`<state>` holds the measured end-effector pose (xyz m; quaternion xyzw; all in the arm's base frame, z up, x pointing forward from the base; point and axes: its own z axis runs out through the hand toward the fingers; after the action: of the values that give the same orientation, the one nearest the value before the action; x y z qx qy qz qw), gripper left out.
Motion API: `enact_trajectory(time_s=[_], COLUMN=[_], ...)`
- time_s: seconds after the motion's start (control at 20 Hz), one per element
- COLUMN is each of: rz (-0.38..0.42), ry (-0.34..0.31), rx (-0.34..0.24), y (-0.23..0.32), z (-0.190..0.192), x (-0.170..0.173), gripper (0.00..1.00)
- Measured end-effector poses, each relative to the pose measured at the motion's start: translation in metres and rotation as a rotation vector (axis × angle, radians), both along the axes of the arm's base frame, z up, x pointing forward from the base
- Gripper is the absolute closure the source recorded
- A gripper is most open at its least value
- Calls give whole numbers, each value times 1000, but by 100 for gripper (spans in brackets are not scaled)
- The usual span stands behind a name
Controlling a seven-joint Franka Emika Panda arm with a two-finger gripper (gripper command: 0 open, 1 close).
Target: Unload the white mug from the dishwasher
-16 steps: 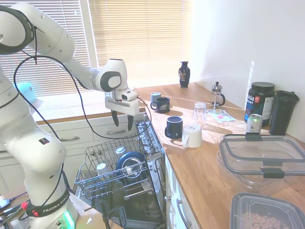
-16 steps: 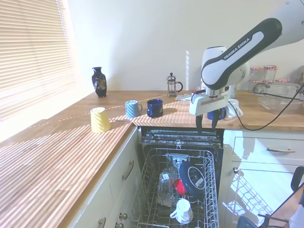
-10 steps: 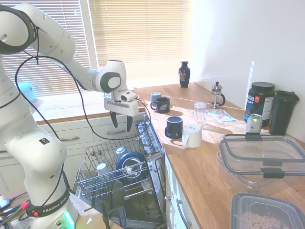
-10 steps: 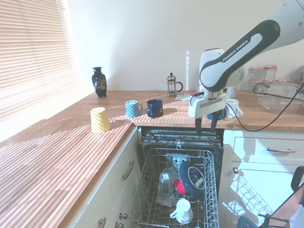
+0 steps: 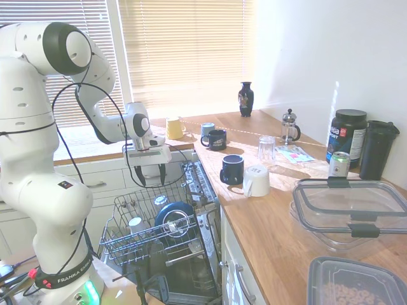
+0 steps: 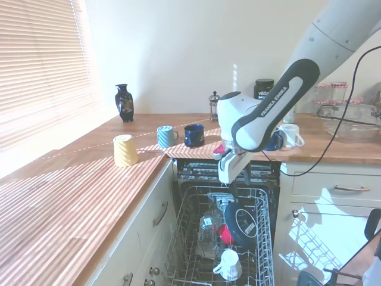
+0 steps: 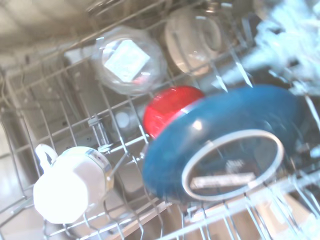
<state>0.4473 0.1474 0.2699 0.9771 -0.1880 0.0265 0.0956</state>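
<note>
The white mug sits mouth-down near the front of the dishwasher's pulled-out wire rack, handle outward; it also shows in the second exterior view and the wrist view. My gripper hangs open and empty well above the back of the rack, pointing down, with nothing between its fingers. It is well short of the mug, closer to the counter edge. The gripper is partly hidden by the arm in the second exterior view.
A large blue bowl stands on edge mid-rack, with a red item and a clear glass beside it. On the counter are a navy mug, a printed white mug and a yellow mug.
The arm has swung away from the counter edge and dropped, carrying the gripper down a little, still well above the rack. It stays open and empty.
</note>
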Motion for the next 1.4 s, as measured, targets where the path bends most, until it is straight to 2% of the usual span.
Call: enact_trajectory(time_s=[0.3, 0.6, 0.95, 1.15, 1.4], rz=[192, 365, 478, 521, 558], ry=[53, 146, 217, 233, 268], rx=[-56, -100, -77, -48, -47], y=[62, 80, 106, 128, 139], z=[-51, -97, -140, -146, -172], x=[-4, -13, -5, 6, 10], gripper=[0, 0, 0, 0, 0])
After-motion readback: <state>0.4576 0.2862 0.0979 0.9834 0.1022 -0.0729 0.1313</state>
